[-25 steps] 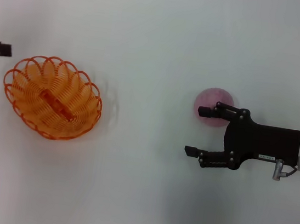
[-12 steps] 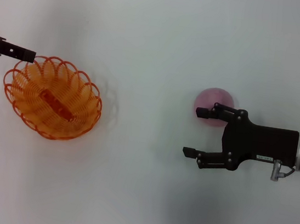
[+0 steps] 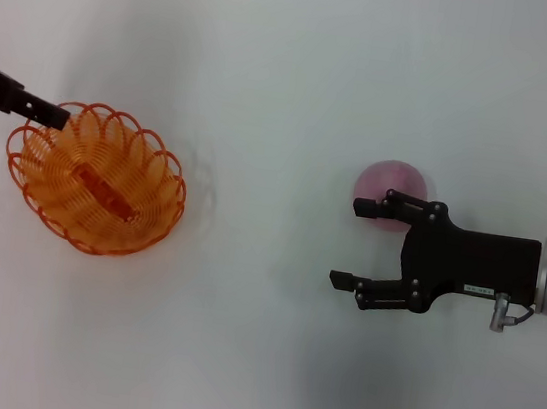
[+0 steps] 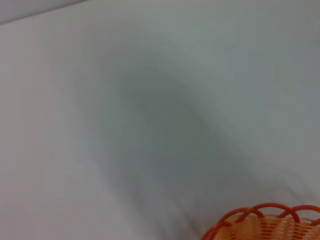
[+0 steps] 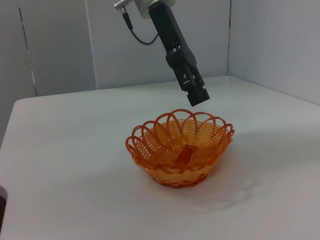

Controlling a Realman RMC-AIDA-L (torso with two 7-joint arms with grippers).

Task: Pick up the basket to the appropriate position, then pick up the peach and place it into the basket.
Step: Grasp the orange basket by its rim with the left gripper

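Status: nothing done yet, as far as I can see. The basket (image 3: pixel 95 179) sits on the bench (image 3: pixel 293 56) on my left side, empty of fruit; there's just an orange strip visible at its centre. The peach (image 3: pixel 389 187) is on the bench over on the right, well apart from the basket.

Left tool (image 3: pixel 55 117): dark tip is over the far-left rim of the basket. From the right wrist view it hangs just above that rim (image 5: pixel 197 95), not touching the wire. I can't tell whether its fingers are spread or closed; they read as one dark bar in both views. The left wrist view only catches a slice of the basket rim (image 4: pixel 265 222) and bare bench.

Right tool (image 3: pixel 359 244): fingers spread wide, holding nothing, just beside the peach. One finger (image 3: pixel 379 206) overlaps the near edge of the peach in the head view; the other sits clear of it. The peach is not between the fingers, so I'd call that waiting, not a grasp.

My read: we're at the approach for step one, the basket pick. Still left: grip the rim, lift and move the basket to position, then grasp the peach, carry it over, drop it in.
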